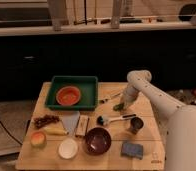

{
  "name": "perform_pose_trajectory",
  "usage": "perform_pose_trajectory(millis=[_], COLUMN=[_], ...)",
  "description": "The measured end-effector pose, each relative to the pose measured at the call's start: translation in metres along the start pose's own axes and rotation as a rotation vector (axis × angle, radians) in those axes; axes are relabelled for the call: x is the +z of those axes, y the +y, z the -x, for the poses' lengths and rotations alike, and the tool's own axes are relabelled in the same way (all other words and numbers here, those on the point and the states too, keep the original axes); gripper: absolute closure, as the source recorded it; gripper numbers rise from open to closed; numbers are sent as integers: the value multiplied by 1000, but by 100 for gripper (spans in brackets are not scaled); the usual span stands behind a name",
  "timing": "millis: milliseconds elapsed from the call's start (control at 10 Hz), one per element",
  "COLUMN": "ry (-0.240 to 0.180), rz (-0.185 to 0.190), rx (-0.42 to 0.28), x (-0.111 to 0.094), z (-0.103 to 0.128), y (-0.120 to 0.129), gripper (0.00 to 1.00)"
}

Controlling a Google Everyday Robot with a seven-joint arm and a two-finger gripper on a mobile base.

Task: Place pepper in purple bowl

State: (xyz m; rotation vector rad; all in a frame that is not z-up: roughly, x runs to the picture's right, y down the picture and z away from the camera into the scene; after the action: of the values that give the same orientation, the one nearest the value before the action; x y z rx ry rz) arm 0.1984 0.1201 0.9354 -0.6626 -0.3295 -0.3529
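Wooden table (51, 152): the work is at its right-centre. Purple bowl (97, 140) sits near the front edge, at 7 o'clock from the gripper (123, 101). Gripper is low at the pepper (117, 107), which lies on the board. Cannot tell whether it is grasped. The pepper's long axis seems to run 2-to-8 o'clock.

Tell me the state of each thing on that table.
purple bowl: upright, empty.
pepper: outside the purple bowl, low over the table.
orange bowl: upright inside the green tray.
white dish: upright, empty.
metal cup: upright.
gripper: low, at the pepper.
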Motion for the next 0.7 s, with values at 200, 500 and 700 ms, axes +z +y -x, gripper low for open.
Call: perform_pose_trajectory(millis=[200, 500, 700], ry=[12, 25, 22], rz=[-5, -27, -42], rx=[-7, -38, -66], x=[-8, -31, -47], z=[-1, 5, 9], y=[3, 3, 3], gripper=[100, 100, 100])
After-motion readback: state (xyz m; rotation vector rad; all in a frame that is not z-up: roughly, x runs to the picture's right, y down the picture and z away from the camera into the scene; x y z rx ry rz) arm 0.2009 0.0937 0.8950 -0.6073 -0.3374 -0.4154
